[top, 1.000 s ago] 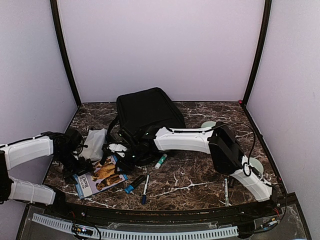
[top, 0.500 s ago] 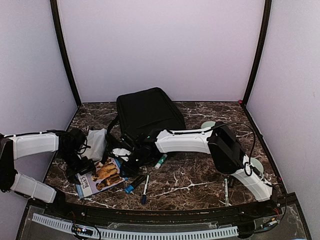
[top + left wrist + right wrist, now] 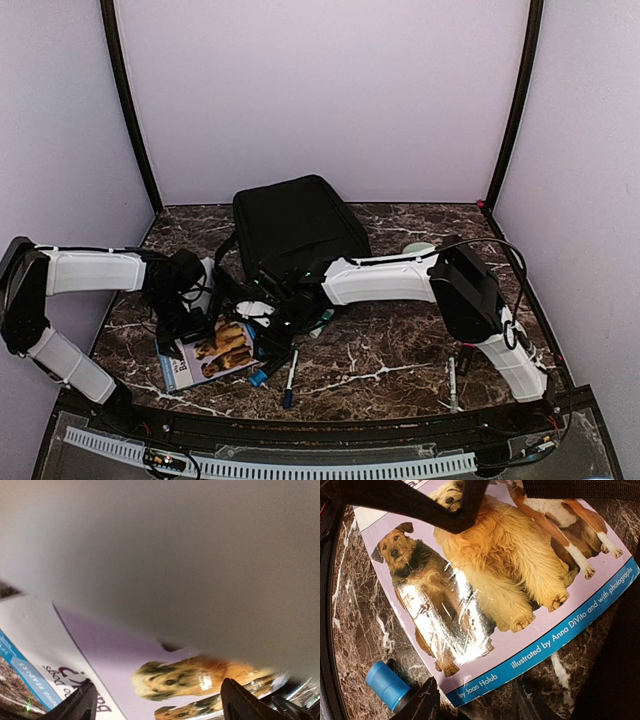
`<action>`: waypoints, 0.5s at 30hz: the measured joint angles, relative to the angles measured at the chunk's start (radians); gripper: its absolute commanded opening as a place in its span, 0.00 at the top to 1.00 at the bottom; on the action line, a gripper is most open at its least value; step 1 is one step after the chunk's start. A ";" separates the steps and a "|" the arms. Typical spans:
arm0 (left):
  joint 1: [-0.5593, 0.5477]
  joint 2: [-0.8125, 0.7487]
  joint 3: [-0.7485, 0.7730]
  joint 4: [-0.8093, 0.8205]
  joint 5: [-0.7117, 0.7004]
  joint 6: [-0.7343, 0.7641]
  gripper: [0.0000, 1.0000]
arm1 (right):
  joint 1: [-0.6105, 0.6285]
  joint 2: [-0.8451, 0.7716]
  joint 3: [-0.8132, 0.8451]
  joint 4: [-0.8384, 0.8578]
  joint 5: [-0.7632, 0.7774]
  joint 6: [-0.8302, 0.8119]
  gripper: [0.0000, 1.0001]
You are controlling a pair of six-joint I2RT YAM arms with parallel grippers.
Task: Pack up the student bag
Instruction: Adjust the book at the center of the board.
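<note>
- Left jaws: apart, nothing clamped. Fingertips (image 3: 82, 705) sit low over the purple glossy paperback dog book (image 3: 170, 680), and cover shows between them.
- The upper part of the left wrist view is filled by a grey blur; cannot tell what it is.
- Right jaws: apart, nothing gripped. The tips sit at the book's blue-banded lower edge.
- A black fabric strap (image 3: 445, 502) crosses the book's upper part in the right wrist view. Cannot tell if it rests on the cover.
- A blue cylindrical marker cap (image 3: 385, 682) lies just beside the book's lower corner.
- The book lies flat on the dark marbled bench (image 3: 400, 350), near-left, with both arms meeting over it.
- A thin loose pen (image 3: 290, 372) is near the book's right side.
- Student bag: the large black soft fabric backpack (image 3: 295, 225) is at the far middle of the bench, just behind the book. Its straps trail toward the book; whether its opening is unzipped I cannot tell.
- Step, as I judge it: lifting the book for the bag.
- To do it well, one set of jaws should tip up an edge so the other can pinch well in from it.
- The cover looks slick, so a shallow pinch may slip.
- Keep the strap and the marker cap out of the pinch.
</note>
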 measured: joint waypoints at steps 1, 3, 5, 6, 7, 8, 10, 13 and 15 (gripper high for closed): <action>-0.003 -0.014 -0.005 0.014 -0.010 0.003 0.07 | 0.000 -0.001 -0.001 -0.004 0.000 0.000 0.51; -0.006 -0.044 -0.009 0.060 -0.046 0.016 0.04 | -0.001 -0.002 -0.001 -0.008 0.000 -0.001 0.51; -0.003 -0.086 -0.008 0.082 -0.080 0.029 0.04 | -0.001 -0.003 -0.001 -0.012 0.001 -0.003 0.51; 0.010 -0.121 -0.008 0.082 -0.094 0.038 0.04 | -0.001 -0.003 -0.001 -0.014 0.002 -0.004 0.51; 0.025 -0.149 -0.009 0.082 -0.102 0.043 0.04 | -0.001 -0.005 -0.001 -0.018 0.005 -0.007 0.51; 0.051 -0.180 -0.010 0.083 -0.108 0.050 0.04 | -0.001 -0.006 -0.001 -0.021 0.006 -0.007 0.51; 0.110 -0.237 -0.032 0.091 -0.112 0.056 0.04 | -0.001 -0.007 -0.005 -0.021 0.007 -0.008 0.51; 0.189 -0.307 -0.110 0.100 -0.111 0.052 0.04 | -0.001 -0.008 -0.005 -0.022 0.005 -0.007 0.51; 0.207 -0.326 -0.164 0.098 -0.103 0.047 0.04 | -0.002 -0.008 -0.005 -0.023 0.003 -0.006 0.51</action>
